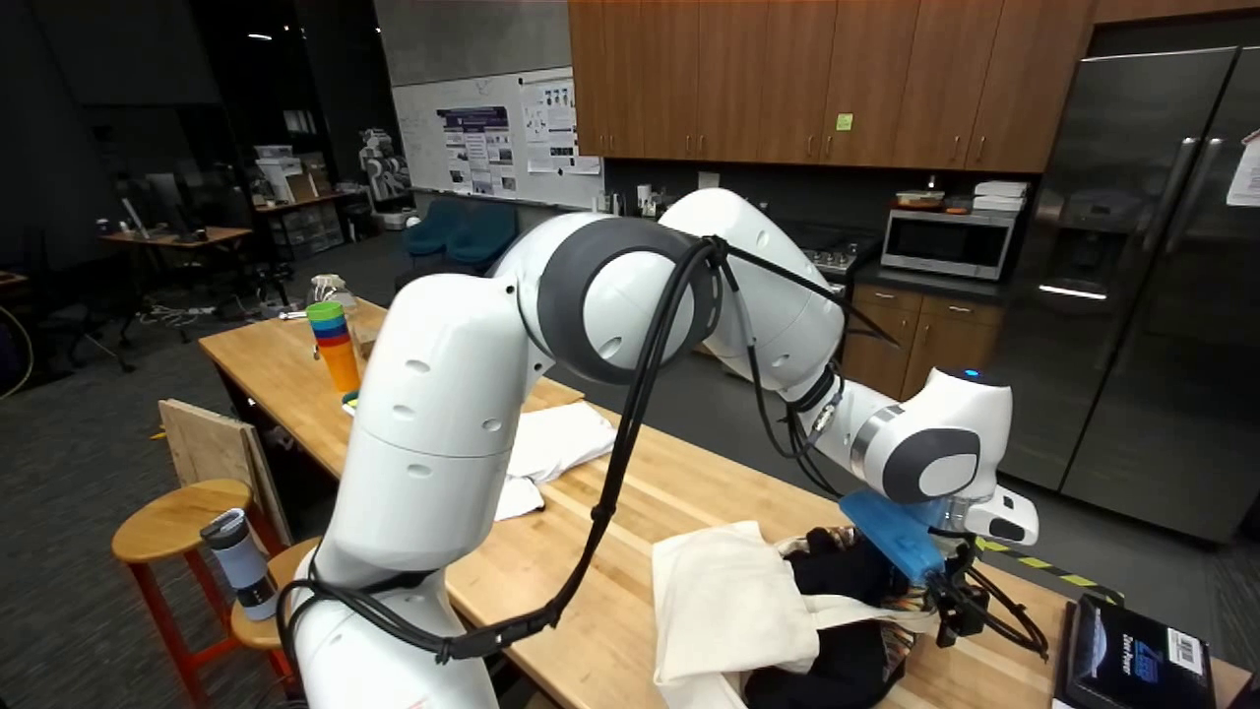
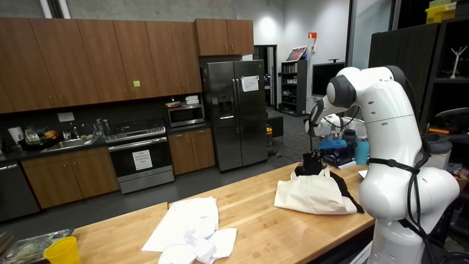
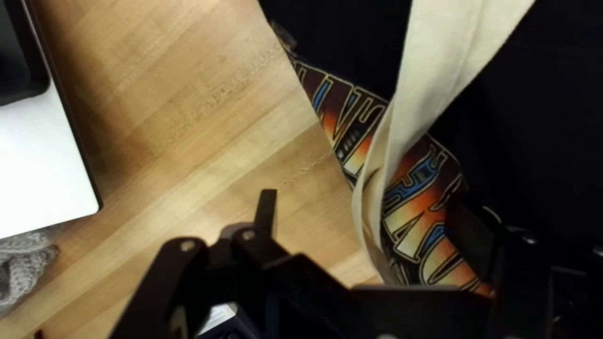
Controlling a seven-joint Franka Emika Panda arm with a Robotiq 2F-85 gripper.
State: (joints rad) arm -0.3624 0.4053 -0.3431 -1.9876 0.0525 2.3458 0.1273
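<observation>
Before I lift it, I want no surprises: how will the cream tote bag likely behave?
The cream tote bag is probably floppy: it lies slumped and creased. Perhaps light too, as its fabric looks thin. Pulled, its strap may drag the black cloth it crosses.

A light wooden table (image 1: 660,492) runs diagonally from upper left to lower right in an exterior view. On it lie a cream tote bag (image 1: 733,601), partly over black printed fabric (image 1: 842,655), at lower right, a white cloth (image 1: 561,438) at centre, and stacked coloured cups (image 1: 338,356) at left. In the wrist view, a flat white object (image 3: 42,174) lies at left.
</observation>
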